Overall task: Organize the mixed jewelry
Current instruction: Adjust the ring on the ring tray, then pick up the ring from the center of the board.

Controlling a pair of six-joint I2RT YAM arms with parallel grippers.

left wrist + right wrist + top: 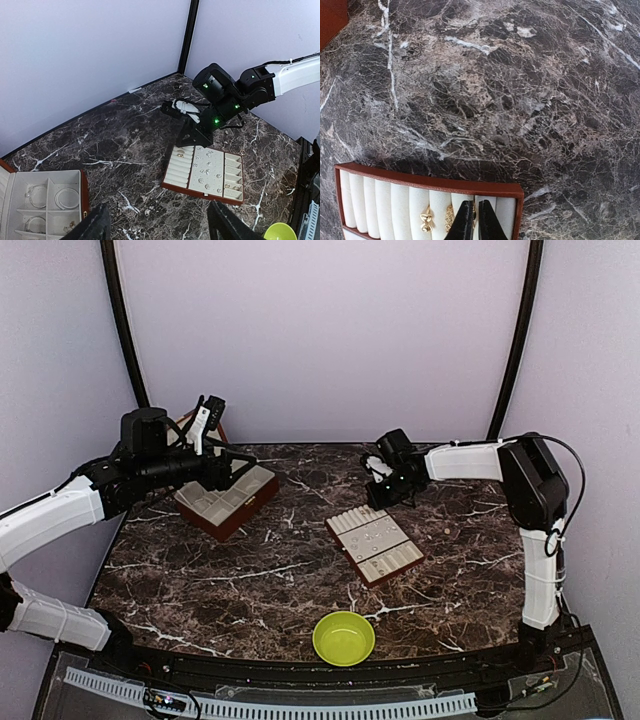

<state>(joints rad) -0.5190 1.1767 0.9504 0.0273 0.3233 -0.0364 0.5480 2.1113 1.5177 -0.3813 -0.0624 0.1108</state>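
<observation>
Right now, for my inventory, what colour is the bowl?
The bowl is lime green; top external view.

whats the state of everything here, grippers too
box, lid open
hoops, lying in box compartments
tray, flat on table
small pieces, lying on tray
bowl, upright, looks empty
left gripper, open, holding nothing
right gripper, shut, tips at tray's padded rows

Open hinged box left, padded tray centre holding tiny pale pieces, green bowl near edge
</observation>
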